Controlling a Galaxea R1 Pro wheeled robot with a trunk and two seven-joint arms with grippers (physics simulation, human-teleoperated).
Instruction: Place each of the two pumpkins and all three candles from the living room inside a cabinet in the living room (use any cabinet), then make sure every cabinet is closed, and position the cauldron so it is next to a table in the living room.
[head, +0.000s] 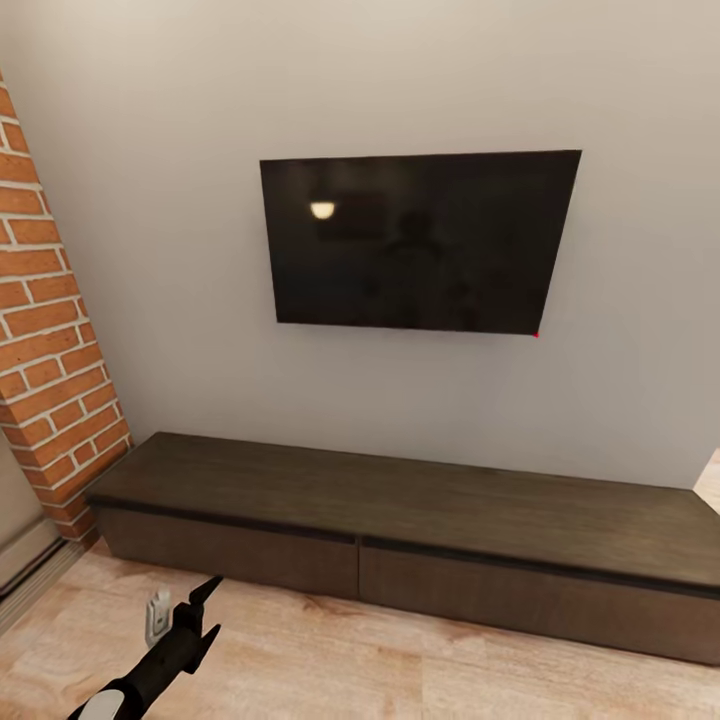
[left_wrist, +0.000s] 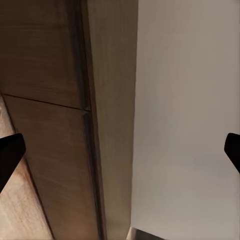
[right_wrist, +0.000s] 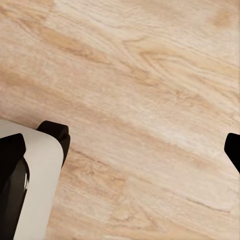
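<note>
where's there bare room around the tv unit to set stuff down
The cabinet top is bare from the brick fireplace end to the far right, below the TV. The wood floor in front is open too, except near the left gripper.

Left pincer (head: 208, 608) — black, pointed fingers, small white-grey block beside it, white rounded base shell (right_wrist: 35, 185) — black-edged

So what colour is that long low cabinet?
Dark brown wood cabinet, shown best in the head view.
</note>
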